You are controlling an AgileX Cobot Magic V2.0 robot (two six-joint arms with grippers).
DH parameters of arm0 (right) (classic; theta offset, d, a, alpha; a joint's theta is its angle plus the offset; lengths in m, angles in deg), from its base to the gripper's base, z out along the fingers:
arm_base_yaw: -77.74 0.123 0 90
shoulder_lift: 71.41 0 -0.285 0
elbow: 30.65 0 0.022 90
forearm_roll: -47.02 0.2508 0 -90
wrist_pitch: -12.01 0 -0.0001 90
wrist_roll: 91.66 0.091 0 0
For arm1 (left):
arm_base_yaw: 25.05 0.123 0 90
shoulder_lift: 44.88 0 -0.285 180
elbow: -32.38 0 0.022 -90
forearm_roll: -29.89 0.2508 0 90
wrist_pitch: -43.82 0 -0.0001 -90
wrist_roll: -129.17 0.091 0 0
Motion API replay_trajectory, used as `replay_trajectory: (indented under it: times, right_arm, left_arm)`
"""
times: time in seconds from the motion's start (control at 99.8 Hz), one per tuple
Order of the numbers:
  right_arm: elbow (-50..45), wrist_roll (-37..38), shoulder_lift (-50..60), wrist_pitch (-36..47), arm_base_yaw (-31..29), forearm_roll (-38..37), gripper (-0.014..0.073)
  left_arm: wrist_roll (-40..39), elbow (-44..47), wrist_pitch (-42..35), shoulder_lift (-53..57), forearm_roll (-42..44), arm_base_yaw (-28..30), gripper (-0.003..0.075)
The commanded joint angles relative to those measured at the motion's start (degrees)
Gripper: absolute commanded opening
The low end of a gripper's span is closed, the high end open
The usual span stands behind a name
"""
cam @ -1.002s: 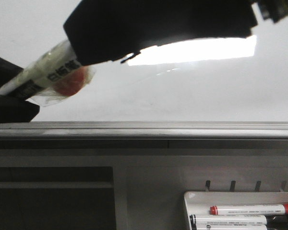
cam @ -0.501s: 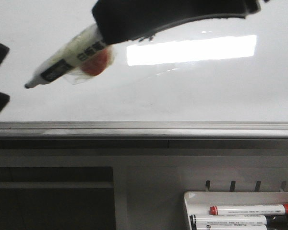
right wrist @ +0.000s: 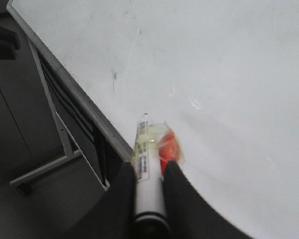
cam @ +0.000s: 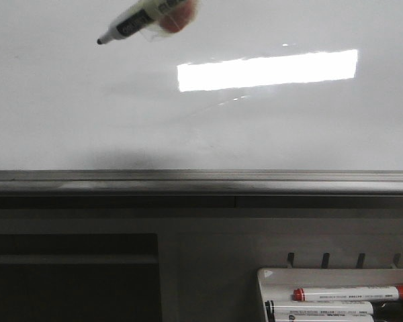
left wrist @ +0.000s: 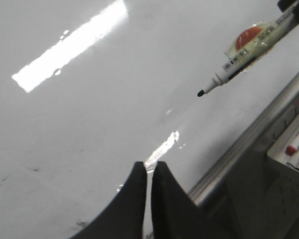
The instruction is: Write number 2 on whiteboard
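The whiteboard (cam: pixel 269 127) fills the upper part of the front view, glossy and blank, with a grey rail (cam: pixel 201 180) along its lower edge. No number 2 shows on it. A white marker (cam: pixel 138 19) with a black tip and a red taped lump hangs at the top of the front view, tip pointing left, off the board. My right gripper (right wrist: pixel 149 167) is shut on this marker (right wrist: pixel 148 169). The marker also shows in the left wrist view (left wrist: pixel 244 52). My left gripper (left wrist: pixel 150 167) is shut and empty over the board near the rail.
A small white tray (cam: pixel 336 298) with a red-capped marker (cam: pixel 352 293) and black-capped markers sits at the lower right below the rail. A dark recess (cam: pixel 70 278) lies at the lower left. Faint smudges mark the board (right wrist: pixel 114 74).
The right gripper with the marker has risen up the board, almost out of the front view's top. The left gripper's dark fingers have left the front view's left edge.
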Motion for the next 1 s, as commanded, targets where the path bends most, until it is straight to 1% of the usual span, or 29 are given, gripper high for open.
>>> replay_trajectory:
  times: [0.0, 0.1, 0.271, 0.291, 0.641, 0.992]
  right_arm:
    - [4.4, -0.5, -1.1, 2.2, -1.0, -1.0, -0.0077]
    - [8.3, -0.5, -4.2, -1.1, -1.8, -1.4, -0.0077]
    - [12.4, -0.5, -9.2, -1.9, -2.3, -2.0, -0.0077]
    - [13.3, -0.5, -10.6, -2.0, -3.1, -2.6, -0.0077]
    - [17.0, -0.5, -15.2, -3.2, -3.7, -3.7, -0.0077]
    - [22.9, -0.5, -17.5, -3.8, -9.3, -4.8, -0.0076]
  left_arm:
    - [-4.5, -2.0, -1.8, -0.1, 4.7, -0.5, -0.002]
    - [-4.5, -2.0, -1.5, -0.1, 4.7, -0.5, -0.002]
    - [-4.6, -2.0, -1.5, -0.1, 4.7, -0.5, -0.002]
    - [-4.5, -2.0, -1.5, -0.1, 4.7, -0.5, -0.002]
    - [-4.8, -2.0, -1.5, -0.1, 4.7, -0.5, -0.002]
    - [-4.8, -2.0, -1.5, -0.1, 4.7, -0.5, -0.002]
